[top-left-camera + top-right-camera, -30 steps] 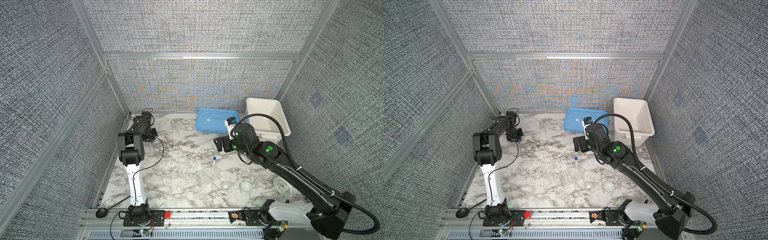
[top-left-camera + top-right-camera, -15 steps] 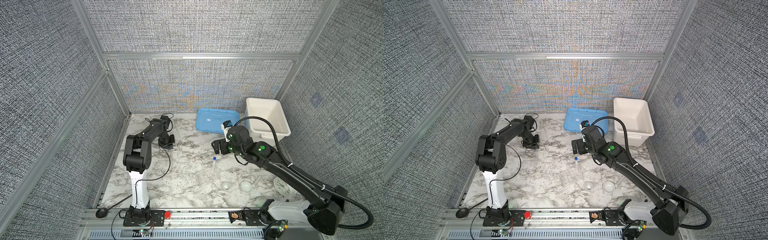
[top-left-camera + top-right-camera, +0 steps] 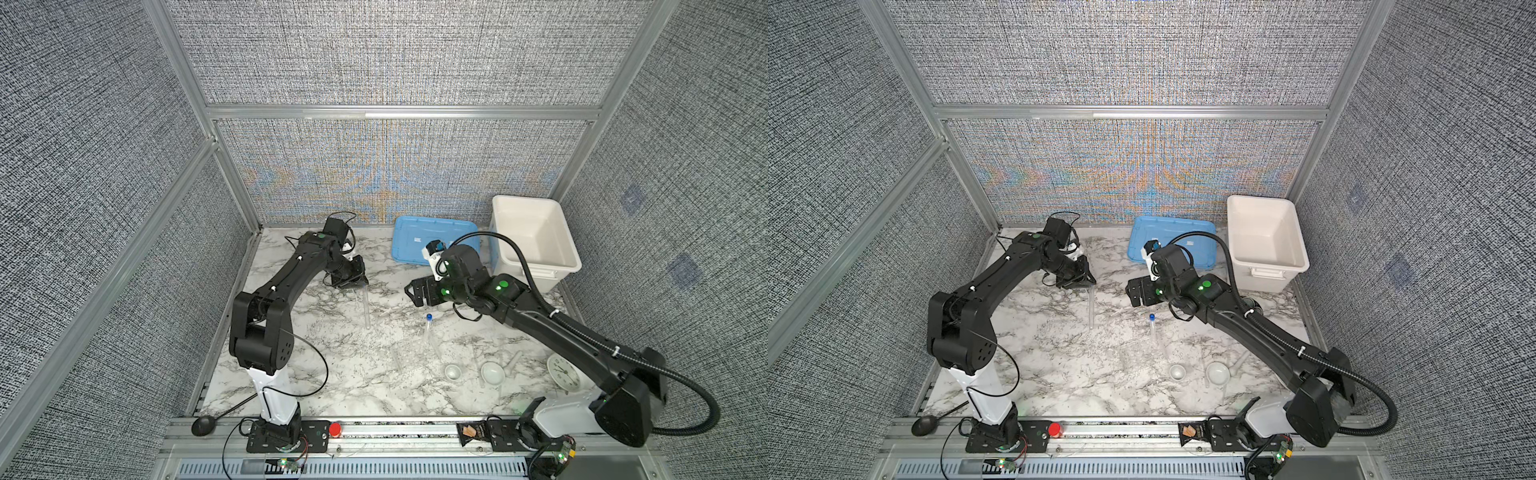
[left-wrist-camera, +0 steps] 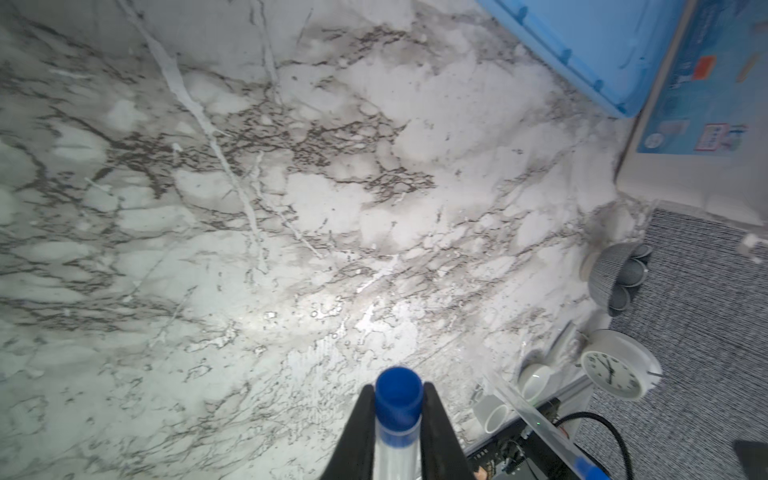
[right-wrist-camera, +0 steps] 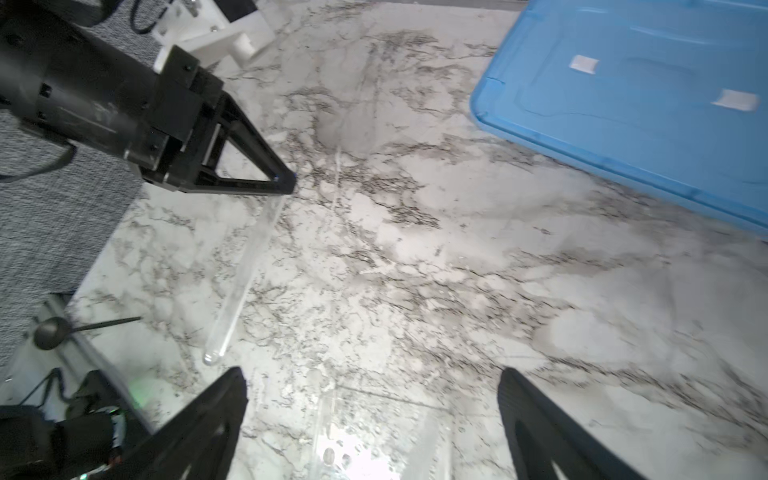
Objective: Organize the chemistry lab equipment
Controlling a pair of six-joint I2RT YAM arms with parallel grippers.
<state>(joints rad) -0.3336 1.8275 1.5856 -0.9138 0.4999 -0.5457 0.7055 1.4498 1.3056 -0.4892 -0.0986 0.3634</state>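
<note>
My left gripper [image 3: 360, 283] is shut on the blue-capped end of a slim clear tube [image 3: 366, 309] that hangs down over the marble table; the cap [image 4: 398, 394] sits between the fingers. A second tube [image 3: 429, 332], its blue cap on top, stands leaning near the middle. My right gripper [image 3: 412, 294] is open just behind it, with nothing between its fingers [image 5: 224, 415]. Two small white bowls [image 3: 453, 371] [image 3: 493, 372] and a short white pestle [image 3: 515, 359] lie at the front right. In the right wrist view the left gripper [image 5: 286, 185] and its tube [image 5: 245, 274] show ahead.
A blue lid [image 3: 432, 243] lies flat at the back, and a white bin [image 3: 536, 266] stands at the back right. A round white clock [image 3: 563, 372] sits at the front right beside my right arm. Faint clear plastic [image 5: 374, 436] lies under my right gripper.
My left arm has swung from the back left corner toward the middle of the table. The right gripper has shifted a little to the left and toward the front, still open.
</note>
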